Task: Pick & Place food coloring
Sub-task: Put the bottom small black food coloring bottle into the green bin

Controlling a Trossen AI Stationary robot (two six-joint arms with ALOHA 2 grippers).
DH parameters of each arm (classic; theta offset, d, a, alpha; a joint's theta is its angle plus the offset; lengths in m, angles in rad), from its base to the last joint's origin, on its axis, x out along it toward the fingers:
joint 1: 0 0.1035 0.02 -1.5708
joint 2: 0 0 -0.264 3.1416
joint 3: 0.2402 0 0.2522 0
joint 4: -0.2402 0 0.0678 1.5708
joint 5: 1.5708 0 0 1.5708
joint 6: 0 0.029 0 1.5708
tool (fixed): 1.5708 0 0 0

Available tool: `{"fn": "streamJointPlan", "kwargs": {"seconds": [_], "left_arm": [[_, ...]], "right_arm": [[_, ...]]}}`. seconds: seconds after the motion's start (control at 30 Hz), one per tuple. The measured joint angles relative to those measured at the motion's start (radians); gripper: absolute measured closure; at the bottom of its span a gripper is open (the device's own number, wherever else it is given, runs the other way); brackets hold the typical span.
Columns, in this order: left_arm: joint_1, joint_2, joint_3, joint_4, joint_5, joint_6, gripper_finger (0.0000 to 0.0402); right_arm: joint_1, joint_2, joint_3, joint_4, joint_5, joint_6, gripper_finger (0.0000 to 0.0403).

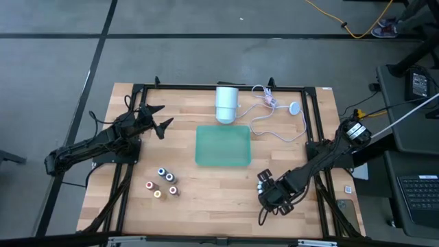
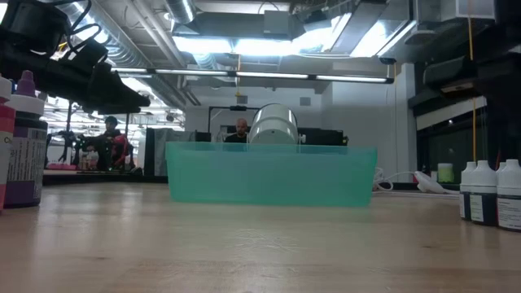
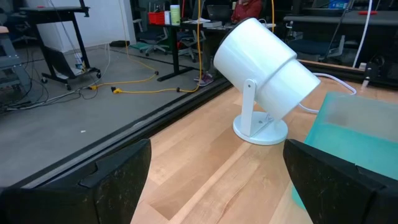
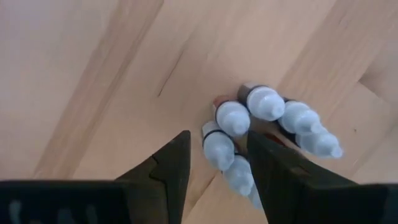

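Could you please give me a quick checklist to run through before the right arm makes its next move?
1. Right gripper above the white-capped bottles: ok.
2. One bottle singled out from its neighbours: not ok, they stand packed tightly together.
3. Green tray free to receive a bottle: ok, nothing shows inside it.
4. Left gripper open and away from the tray: ok.
5. Coloured-top bottles upright, away from both arms: ok.

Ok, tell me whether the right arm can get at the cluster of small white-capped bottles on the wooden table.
Probably yes: the right gripper hangs open just above the small white-capped bottles, straddling several bottles, with nothing in between. The tightly packed neighbours may get bumped.
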Motion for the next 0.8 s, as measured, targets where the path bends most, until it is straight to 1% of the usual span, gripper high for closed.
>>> {"fn": "streamJointPlan", "kwargs": {"seconds": [0.37,0.47,0.7,0.8], "left_arm": [[0.000,0.000,0.000,0.000,0.000,0.000,0.0041],[0.000,0.000,0.000,0.000,0.000,0.000,0.0041],[0.000,0.000,0.000,0.000,0.000,0.000,0.0041],[0.000,0.000,0.000,0.000,0.000,0.000,0.0041]], "right_arm": [[-0.008,0.000,-0.014,-0.001,-0.001,0.015,0.0247],[-0.008,0.000,-0.014,-0.002,-0.001,0.016,0.0266],[-0.008,0.000,-0.014,-0.001,-0.005,0.022,0.0325],[-0.008,0.000,-0.014,-0.001,-0.005,0.026,0.0342]]}}
